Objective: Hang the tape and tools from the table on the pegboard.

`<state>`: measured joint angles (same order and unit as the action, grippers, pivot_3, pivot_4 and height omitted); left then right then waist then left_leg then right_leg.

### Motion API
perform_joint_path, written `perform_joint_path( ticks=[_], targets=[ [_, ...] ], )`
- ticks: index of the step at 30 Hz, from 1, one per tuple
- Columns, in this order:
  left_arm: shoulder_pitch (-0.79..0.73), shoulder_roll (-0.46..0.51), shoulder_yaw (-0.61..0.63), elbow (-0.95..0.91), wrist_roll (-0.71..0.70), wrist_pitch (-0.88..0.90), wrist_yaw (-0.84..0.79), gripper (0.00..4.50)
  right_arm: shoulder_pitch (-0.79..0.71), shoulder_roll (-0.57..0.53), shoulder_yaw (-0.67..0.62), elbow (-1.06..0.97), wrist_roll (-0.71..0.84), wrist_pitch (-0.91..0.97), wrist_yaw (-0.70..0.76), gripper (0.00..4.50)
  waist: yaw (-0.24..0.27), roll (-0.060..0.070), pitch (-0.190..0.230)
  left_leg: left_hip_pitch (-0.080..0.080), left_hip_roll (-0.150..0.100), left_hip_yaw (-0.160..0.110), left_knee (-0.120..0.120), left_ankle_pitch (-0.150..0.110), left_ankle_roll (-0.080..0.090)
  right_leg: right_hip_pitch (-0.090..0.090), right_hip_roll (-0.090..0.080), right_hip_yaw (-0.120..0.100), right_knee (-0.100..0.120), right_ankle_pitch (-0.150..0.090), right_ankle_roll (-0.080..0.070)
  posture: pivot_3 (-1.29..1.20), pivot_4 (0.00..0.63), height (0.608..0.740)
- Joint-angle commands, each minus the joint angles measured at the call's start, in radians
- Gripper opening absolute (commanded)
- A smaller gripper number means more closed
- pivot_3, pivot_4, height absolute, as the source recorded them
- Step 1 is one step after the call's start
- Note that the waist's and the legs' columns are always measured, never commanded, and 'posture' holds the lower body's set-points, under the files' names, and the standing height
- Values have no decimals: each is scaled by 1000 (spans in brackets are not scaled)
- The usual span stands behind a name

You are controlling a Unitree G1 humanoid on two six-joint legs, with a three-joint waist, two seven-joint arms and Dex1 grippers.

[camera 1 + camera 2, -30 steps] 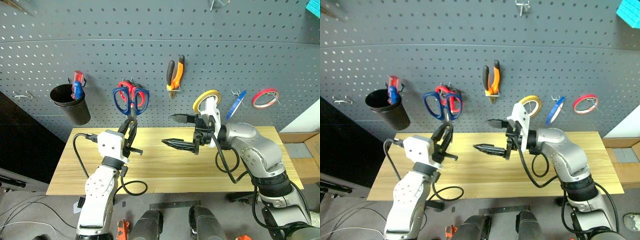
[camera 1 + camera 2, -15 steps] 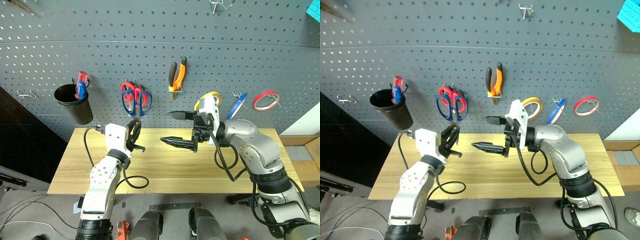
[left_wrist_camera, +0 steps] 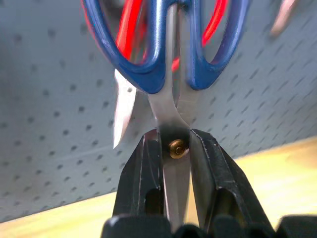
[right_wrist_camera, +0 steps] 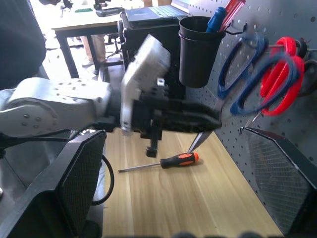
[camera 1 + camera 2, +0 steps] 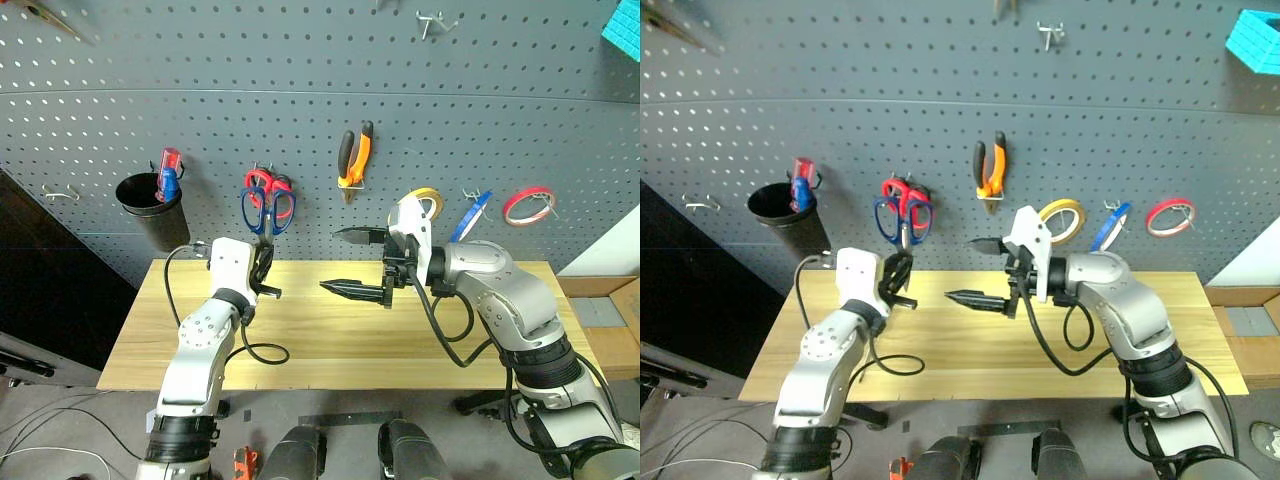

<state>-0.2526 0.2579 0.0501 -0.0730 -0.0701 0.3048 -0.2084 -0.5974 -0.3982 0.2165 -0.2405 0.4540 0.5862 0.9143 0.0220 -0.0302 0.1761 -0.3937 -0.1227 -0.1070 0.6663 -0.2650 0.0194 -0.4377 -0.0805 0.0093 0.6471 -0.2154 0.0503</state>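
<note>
My left gripper [image 5: 264, 258] is shut on the blades of the dark blue-handled scissors [image 5: 266, 208], just at their pivot [image 3: 177, 148]. Their handles point up against the pegboard [image 5: 300, 90], in front of red-handled scissors [image 5: 272, 184]; whether they rest on a hook I cannot tell. My right gripper [image 5: 347, 261] hangs open and empty over the table [image 5: 330, 335], pointing left. The orange-and-black pliers [image 5: 354, 155] and the blue tape [image 5: 470, 215] hang on the board. The orange-and-black screwdriver [image 4: 168, 162] lies on the table below my left gripper.
A black cup [image 5: 150, 207] holding red and blue-handled tools hangs at the board's left. A yellow roll [image 5: 421, 200] and a red roll [image 5: 529, 203] hang beside the blue tape. Bare hooks [image 5: 55, 190] stick out at the far left.
My left arm has carried the scissors forward to the pegboard, so their handles now overlap the red scissors. The right arm has stayed put. The camera view has shifted.
</note>
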Motion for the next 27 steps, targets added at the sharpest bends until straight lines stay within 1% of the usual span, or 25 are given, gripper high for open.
perform_joint_path(
  ticks=[1, 3, 7, 9, 10, 16, 18, 21, 24, 25, 27],
  targets=[
    [-89, -24, 32, 116, 16, -59, 63, 415, -20, 45, -46, -15, 4, -59, -48, 4500, -4, -1, -2, 0, 0, 0, 0, 0, 0, 0, 0, 0, 0, 0, 0, -3, 130, 740],
    [-118, -38, 46, 152, -3, -56, 69, 415, -29, 67, -63, 1, 0, -66, -83, 4500, -11, -1, -2, 1, 0, 0, 0, 0, 0, 0, 0, 1, 0, 0, 0, -5, 133, 740],
    [-134, -51, 69, 169, -44, -16, 60, 415, -33, 69, -60, -7, 10, -52, -88, 4500, -23, -1, -3, 0, 0, 1, 0, 0, 0, -1, 0, 1, 0, 1, 0, -12, 148, 740],
    [-108, -37, 68, 151, -64, 2, 23, 1130, -29, 69, -57, -13, 12, -48, -92, 4500, -30, -1, -3, 1, 0, 1, 0, 0, 0, -1, 0, 2, 0, 0, 0, -10, 153, 740],
    [-95, -31, 70, 142, -74, 0, 6, 1381, -28, 70, -56, -16, 12, -46, -94, 4500, -32, -1, -3, 1, 1, 1, -1, 0, 0, -1, 0, 2, 1, 0, 0, -9, 157, 740],
    [20, 30, 128, 81, -63, 133, 47, 3342, -9, 64, -45, -21, 20, -31, -84, 4500, -40, -1, -3, 1, 1, 1, -1, 0, 0, -1, 1, 4, 1, 0, 0, 9, 163, 740],
    [48, 72, 124, 81, -76, 184, -2, 4048, 2, 64, -38, -27, 23, -20, -81, 4500, -37, -1, -3, 1, 1, 0, -1, 0, 0, -1, 1, 4, 1, 0, 0, 26, 175, 740],
    [48, 114, 142, 116, -81, 262, -11, 4048, 24, 66, -23, -46, 32, 3, -79, 4500, -27, -1, -2, 1, 1, 0, -1, 0, 0, -1, 0, 4, 1, 0, 0, 30, 191, 740],
    [-1, 162, 177, 177, -94, 303, -27, 4048, 50, 73, 4, -65, 33, 23, -85, 4500, -21, 0, 1, 1, 0, -1, -1, 0, 1, -1, 0, 4, 0, 0, 0, 36, 224, 740],
    [-14, 171, 184, 187, -104, 315, -37, 4048, 55, 75, 7, -70, 35, 29, -89, 4500, -21, 0, 4, 1, 0, -2, -1, 0, 1, -1, 0, 3, 0, 0, 0, 36, 224, 740],
    [-63, 202, 185, 229, -133, 401, -81, 4048, 64, 81, 20, -75, 28, 45, -105, 4500, -20, 0, 7, 1, 0, -3, -1, 0, 1, -1, 0, 3, 0, 0, 0, 39, 246, 740]
  ],
)
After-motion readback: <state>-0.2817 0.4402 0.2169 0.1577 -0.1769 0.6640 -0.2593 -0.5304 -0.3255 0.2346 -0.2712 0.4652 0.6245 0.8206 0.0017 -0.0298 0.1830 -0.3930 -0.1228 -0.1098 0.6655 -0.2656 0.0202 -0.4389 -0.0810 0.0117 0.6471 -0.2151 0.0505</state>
